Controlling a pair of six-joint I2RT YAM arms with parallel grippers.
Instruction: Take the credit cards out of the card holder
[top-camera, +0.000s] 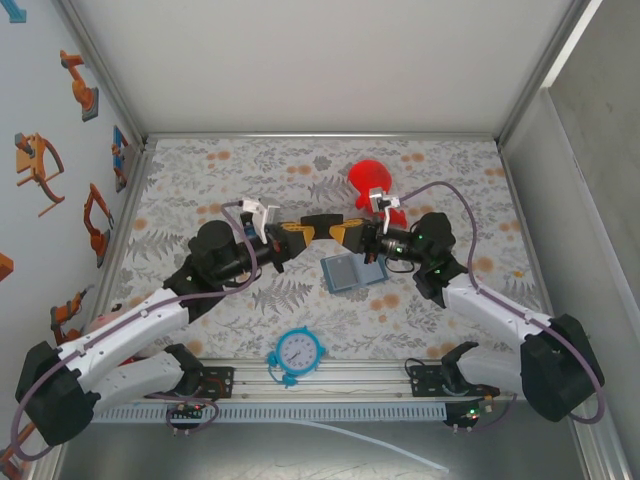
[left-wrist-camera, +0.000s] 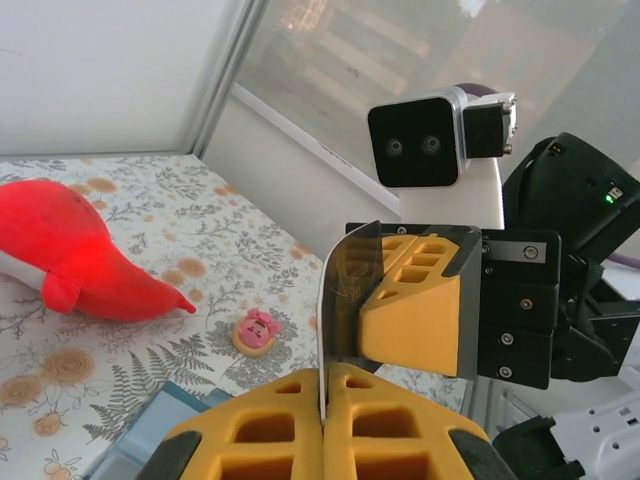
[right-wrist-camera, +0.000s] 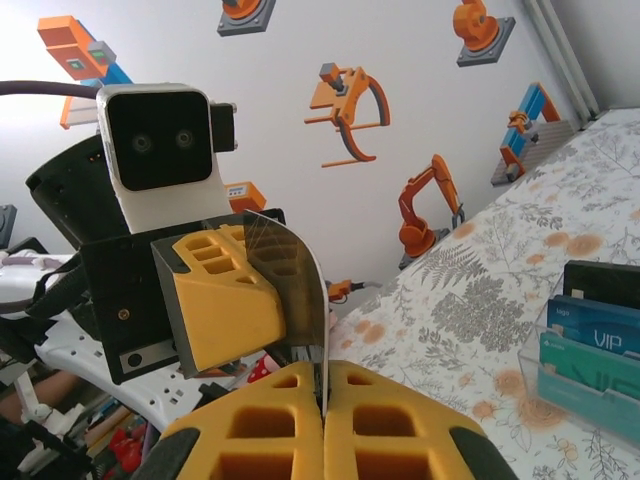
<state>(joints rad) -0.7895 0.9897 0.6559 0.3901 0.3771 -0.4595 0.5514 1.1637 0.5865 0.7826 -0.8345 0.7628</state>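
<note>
A dark credit card (top-camera: 322, 224) hangs in the air over the middle of the table, pinched from both sides. My left gripper (top-camera: 306, 231) is shut on its left edge and my right gripper (top-camera: 340, 233) is shut on its right edge. In the left wrist view the card (left-wrist-camera: 345, 300) stands on edge out of my left gripper (left-wrist-camera: 325, 392), with the right arm's yellow fingers (left-wrist-camera: 415, 315) behind it. In the right wrist view the same card (right-wrist-camera: 295, 290) rises from my right gripper (right-wrist-camera: 323, 388). The blue card holder (top-camera: 350, 270) lies open on the table just below; cards (right-wrist-camera: 590, 335) still sit in its slots.
A red plush toy (top-camera: 372, 180) lies behind the grippers. A blue clock (top-camera: 298, 352) rests near the front rail. A small pink round figure (left-wrist-camera: 256, 332) sits on the floral cloth by the holder. Walls close in the left, back and right sides.
</note>
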